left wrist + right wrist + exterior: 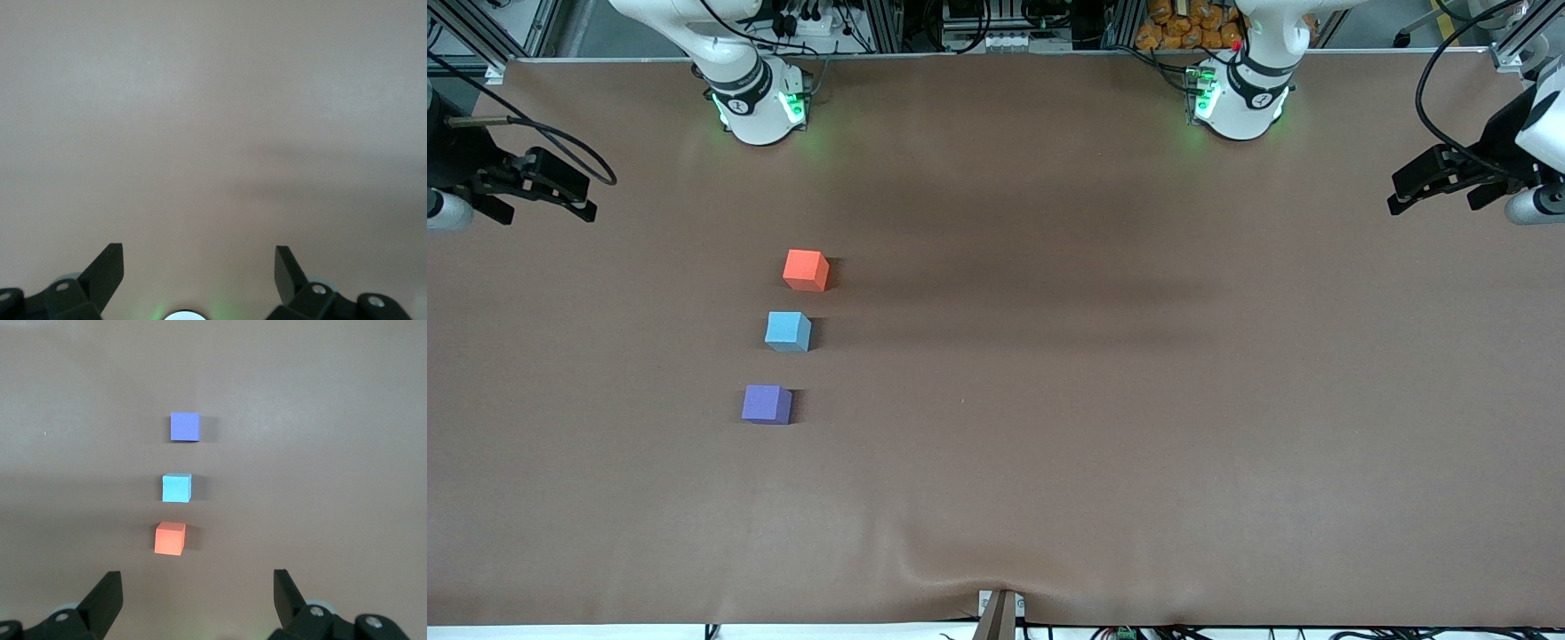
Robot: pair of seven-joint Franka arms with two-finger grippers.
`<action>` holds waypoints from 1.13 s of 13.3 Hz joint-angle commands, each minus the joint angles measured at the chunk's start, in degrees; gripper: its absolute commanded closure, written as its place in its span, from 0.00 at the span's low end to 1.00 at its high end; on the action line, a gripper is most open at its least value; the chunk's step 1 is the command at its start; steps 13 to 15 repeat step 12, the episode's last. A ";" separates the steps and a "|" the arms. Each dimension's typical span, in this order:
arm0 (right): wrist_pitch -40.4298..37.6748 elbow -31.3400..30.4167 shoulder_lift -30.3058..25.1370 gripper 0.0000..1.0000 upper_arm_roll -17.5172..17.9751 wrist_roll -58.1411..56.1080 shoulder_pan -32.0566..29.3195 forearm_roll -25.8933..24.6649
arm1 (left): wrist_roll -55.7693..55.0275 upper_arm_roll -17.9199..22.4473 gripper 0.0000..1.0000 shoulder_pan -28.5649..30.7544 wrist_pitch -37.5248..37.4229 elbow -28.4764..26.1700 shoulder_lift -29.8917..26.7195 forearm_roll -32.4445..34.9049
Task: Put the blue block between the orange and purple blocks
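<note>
Three small cubes stand in a row on the brown table, toward the right arm's end. The orange block (806, 269) (169, 539) is farthest from the front camera and the purple block (767, 404) (185, 427) is nearest. Between them sits the blue block (788, 332) (177, 488), apart from both, with the wider gap on the purple side. My right gripper (587, 200) (198, 581) hangs open and empty over the right arm's end of the table. My left gripper (1394, 197) (199, 257) hangs open and empty over bare table at the left arm's end.
The two arm bases (758, 107) (1240, 102) stand along the table's edge farthest from the front camera. The brown mat (1138, 373) has a small wrinkle over a bracket (1000, 609) at its front edge.
</note>
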 commanded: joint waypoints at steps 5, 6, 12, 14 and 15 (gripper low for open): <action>1.10 -2.61 -2.27 0.00 0.56 0.47 -1.33 0.98 | 0.36 0.57 0.00 -5.63 -3.36 1.25 -1.98 6.32; 1.19 -2.61 -2.27 0.00 0.56 0.47 -1.33 0.98 | 0.36 0.65 0.00 -5.28 -3.36 1.26 -1.98 5.62; 1.19 -2.43 -2.00 0.00 0.56 0.56 -1.86 1.07 | 0.36 2.67 0.00 -3.61 -3.44 1.26 -2.24 0.43; 1.19 -2.43 -2.00 0.00 0.56 0.56 -1.86 1.07 | 0.36 2.67 0.00 -3.61 -3.44 1.26 -2.24 0.43; 1.19 -2.43 -2.00 0.00 0.56 0.56 -1.86 1.07 | 0.36 2.67 0.00 -3.61 -3.44 1.26 -2.24 0.43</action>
